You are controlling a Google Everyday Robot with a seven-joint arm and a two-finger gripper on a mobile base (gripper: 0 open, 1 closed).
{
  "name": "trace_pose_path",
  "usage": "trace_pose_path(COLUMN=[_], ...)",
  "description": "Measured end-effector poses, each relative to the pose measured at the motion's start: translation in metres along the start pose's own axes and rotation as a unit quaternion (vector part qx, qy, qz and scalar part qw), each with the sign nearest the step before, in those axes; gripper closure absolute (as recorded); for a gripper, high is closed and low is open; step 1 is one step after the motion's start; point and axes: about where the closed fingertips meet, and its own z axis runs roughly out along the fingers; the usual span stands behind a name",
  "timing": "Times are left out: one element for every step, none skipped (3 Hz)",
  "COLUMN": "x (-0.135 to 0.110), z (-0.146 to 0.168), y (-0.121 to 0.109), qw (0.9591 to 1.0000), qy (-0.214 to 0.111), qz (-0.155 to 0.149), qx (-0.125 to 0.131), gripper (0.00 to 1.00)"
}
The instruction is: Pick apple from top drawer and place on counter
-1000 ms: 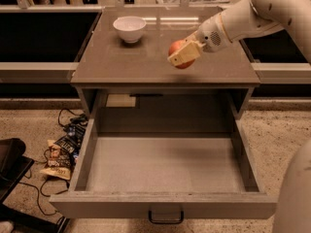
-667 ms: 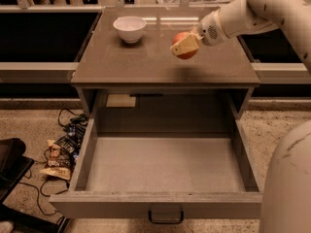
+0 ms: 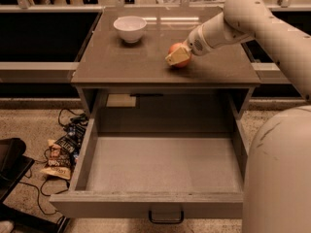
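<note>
black cables [image 3: 73,123] and crumpled snack packets [image 3: 58,160] are seen scattered on the floor at the far left, well apart from the work and of no concern to it. further right, a white bowl [image 3: 129,28] is set upright on the back left part of the counter [image 3: 121,64], apart from everything else, so the front and right of the glossy top are left free as a landing place. below, the top drawer [image 3: 163,166] is seen pulled fully out, its flat grey floor bare and its dark loop handle [image 3: 166,216] turned toward the camera. it is judged to stand open because the fruit had to be reached from above, and nothing in the task asks for closing. a pale slip [image 3: 121,100] is tucked in the recess behind the drawer.

right of centre, the apple [image 3: 176,48] is found low on the counter, at or just above the surface; contact cannot be confirmed. it is pinched by the gripper [image 3: 179,57], with one tan finger [image 3: 174,58] pressed against its near side and the other hidden behind the fruit. the pinch is judged to guard the round fruit against rolling until it is settled. the arm [image 3: 233,23] is reached in from the upper right. the placing is judged almost done, with only release and withdrawal left.
</note>
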Motion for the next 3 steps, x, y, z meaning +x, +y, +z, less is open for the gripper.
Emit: trace_pose_path(x=[0.0017,0.0013,0.0005], z=[0.0019,0.0017,0.0021], y=[-0.0005,-0.0004,0.0001], qw=[1.0,1.0,1.0], qy=[0.007,0.007,0.007], qz=[-0.004,-0.004,-0.004], qx=[0.002,0.002,0.001], gripper=[0.73,0.5,0.27])
